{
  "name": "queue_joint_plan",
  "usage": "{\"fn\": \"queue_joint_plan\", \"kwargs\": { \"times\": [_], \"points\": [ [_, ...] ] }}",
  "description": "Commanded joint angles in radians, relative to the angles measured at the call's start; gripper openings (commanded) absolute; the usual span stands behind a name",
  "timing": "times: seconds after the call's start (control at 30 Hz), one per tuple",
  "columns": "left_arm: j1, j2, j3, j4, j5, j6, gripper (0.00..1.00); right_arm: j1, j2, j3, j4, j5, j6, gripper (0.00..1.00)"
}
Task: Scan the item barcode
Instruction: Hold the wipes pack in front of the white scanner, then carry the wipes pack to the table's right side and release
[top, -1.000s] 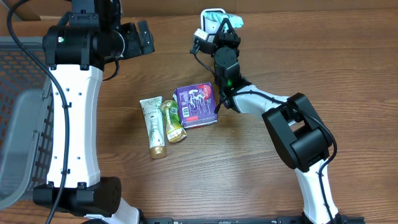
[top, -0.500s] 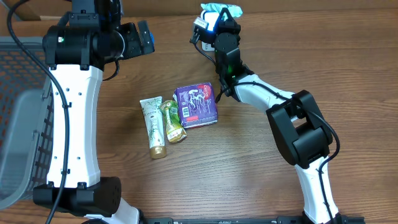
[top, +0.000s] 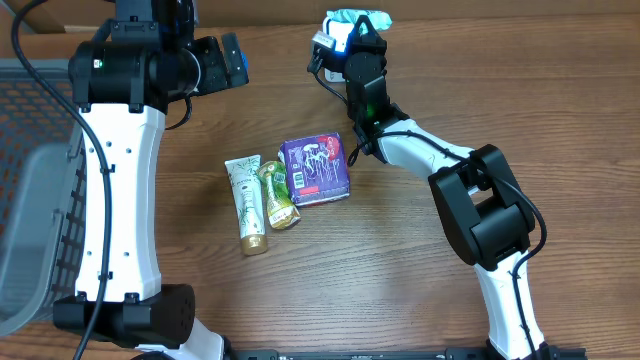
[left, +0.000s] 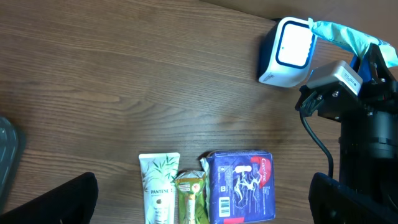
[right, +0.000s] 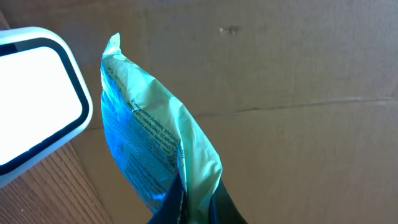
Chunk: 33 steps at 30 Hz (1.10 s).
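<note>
Overhead, the right pincer (top: 362, 30) was clamped on a teal packet (top: 352, 17) at the far edge of the surface (top: 400, 260). The left pincer (top: 228, 60) gaped, empty. The left wrist view put the packet just beside the scanner (left: 287, 51). The right wrist view showed the packet's print turned partly away from the window, with no barcode visible. A missed read seemed likely, or a slip from so thin a pinch.

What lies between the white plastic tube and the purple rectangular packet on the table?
A small green-gold sachet, between white tube and purple packet, in overhead view.
</note>
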Motion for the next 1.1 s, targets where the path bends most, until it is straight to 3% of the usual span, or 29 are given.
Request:
{"fn": "queue_joint_plan", "kwargs": {
  "times": [0.0, 0.2, 0.33, 0.57, 0.73, 0.97, 1.07],
  "points": [
    [-0.007, -0.001, 0.008, 0.001, 0.007, 0.019, 1.0, -0.008, 0.002, 0.028, 0.014, 0.027, -0.004, 0.04],
    [-0.006, -0.001, 0.008, 0.001, 0.008, 0.019, 1.0, -0.003, -0.002, 0.028, 0.013, 0.055, 0.001, 0.04],
    [-0.007, -0.001, 0.008, 0.001, 0.008, 0.019, 1.0, 0.003, -0.058, 0.027, -0.046, 0.071, 0.087, 0.04],
    [-0.007, -0.001, 0.008, 0.002, 0.008, 0.019, 0.99, 0.027, -0.363, 0.027, -0.389, 0.091, 0.423, 0.04],
    [-0.006, -0.001, 0.008, 0.001, 0.007, 0.019, 1.0, 0.055, -0.595, 0.027, -0.742, 0.05, 0.873, 0.04],
    [-0.006, -0.001, 0.008, 0.002, 0.007, 0.019, 1.0, -0.065, -0.837, 0.027, -1.288, -0.552, 1.674, 0.04],
    [-0.006, -0.001, 0.008, 0.001, 0.007, 0.019, 1.0, -0.163, -0.85, 0.027, -1.43, -0.641, 1.823, 0.04]
  ]
}}
